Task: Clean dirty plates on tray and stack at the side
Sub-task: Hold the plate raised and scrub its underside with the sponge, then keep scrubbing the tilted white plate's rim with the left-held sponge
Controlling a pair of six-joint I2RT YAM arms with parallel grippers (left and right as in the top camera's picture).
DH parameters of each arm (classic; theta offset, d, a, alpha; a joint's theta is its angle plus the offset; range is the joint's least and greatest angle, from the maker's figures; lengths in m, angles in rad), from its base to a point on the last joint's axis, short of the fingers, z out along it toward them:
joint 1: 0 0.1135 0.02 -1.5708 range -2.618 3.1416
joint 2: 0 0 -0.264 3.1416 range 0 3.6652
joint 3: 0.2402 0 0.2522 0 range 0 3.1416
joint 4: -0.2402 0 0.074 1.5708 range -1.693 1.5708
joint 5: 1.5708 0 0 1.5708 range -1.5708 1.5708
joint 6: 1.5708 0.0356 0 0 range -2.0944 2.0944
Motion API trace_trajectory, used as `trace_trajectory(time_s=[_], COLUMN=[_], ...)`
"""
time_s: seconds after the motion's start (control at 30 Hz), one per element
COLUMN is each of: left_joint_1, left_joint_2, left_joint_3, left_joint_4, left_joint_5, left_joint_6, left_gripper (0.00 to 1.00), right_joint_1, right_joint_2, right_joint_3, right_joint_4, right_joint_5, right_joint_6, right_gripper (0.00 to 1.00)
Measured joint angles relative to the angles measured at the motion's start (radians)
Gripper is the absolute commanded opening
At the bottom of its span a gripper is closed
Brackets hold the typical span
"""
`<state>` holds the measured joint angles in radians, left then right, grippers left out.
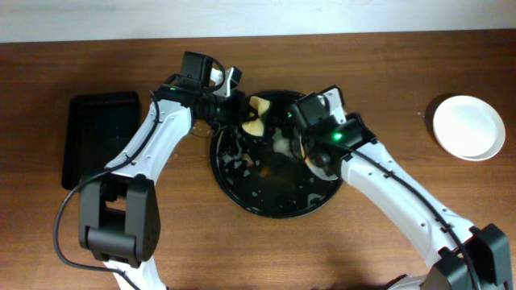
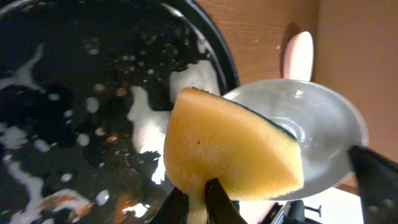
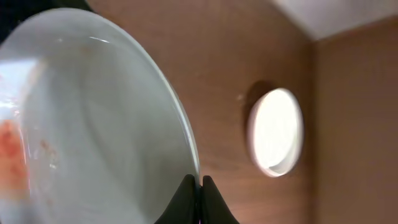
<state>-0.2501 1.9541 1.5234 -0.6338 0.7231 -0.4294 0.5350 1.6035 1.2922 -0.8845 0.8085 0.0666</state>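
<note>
The round black tray (image 1: 270, 193) sits mid-table, wet with foam and red-orange sauce flecks; it also fills the left wrist view (image 2: 68, 81). My right gripper (image 3: 199, 185) is shut on the rim of a pale plate (image 3: 93, 118) and holds it tilted over the tray. A red-orange smear shows at the plate's left side. My left gripper (image 2: 202, 196) is shut on a yellow sponge (image 2: 230, 146), which is clear of the held plate (image 2: 317, 134). From overhead, the sponge (image 1: 256, 117) is at the tray's far edge and the held plate is mostly hidden under the right wrist (image 1: 310, 145). A clean white plate (image 1: 468, 127) lies at the right.
A black rectangular tray (image 1: 101, 137) lies at the far left of the wooden table. The clean plate also shows in the right wrist view (image 3: 277, 130) and the left wrist view (image 2: 300, 55). Both arms cross over the round tray.
</note>
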Motion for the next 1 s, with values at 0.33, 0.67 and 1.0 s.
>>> trace_trajectory(time_s=[0.33,0.67,1.0], left_joint_1=[-0.003,-0.005,-0.095], left_joint_2=[0.0,0.0,0.0], left_joint_3=[0.0,0.0,0.0], left_joint_4=[-0.092,-0.101,-0.091], left_joint_5=[-0.103,-0.115,-0.007], left_joint_6=[0.062,0.071,0.071], left_gripper=[0.07,0.07,0.03], right_joint_1=[0.174,0.176,0.175], right_joint_2=[0.0,0.0,0.0], right_joint_3=[0.0,0.0,0.0], right_joint_4=[0.044,0.048,0.038], right_joint_5=[0.231,0.301,0.153], right_joint_6=[-0.142,-0.174,0.028], right_gripper=[0.04,0.04,0.04])
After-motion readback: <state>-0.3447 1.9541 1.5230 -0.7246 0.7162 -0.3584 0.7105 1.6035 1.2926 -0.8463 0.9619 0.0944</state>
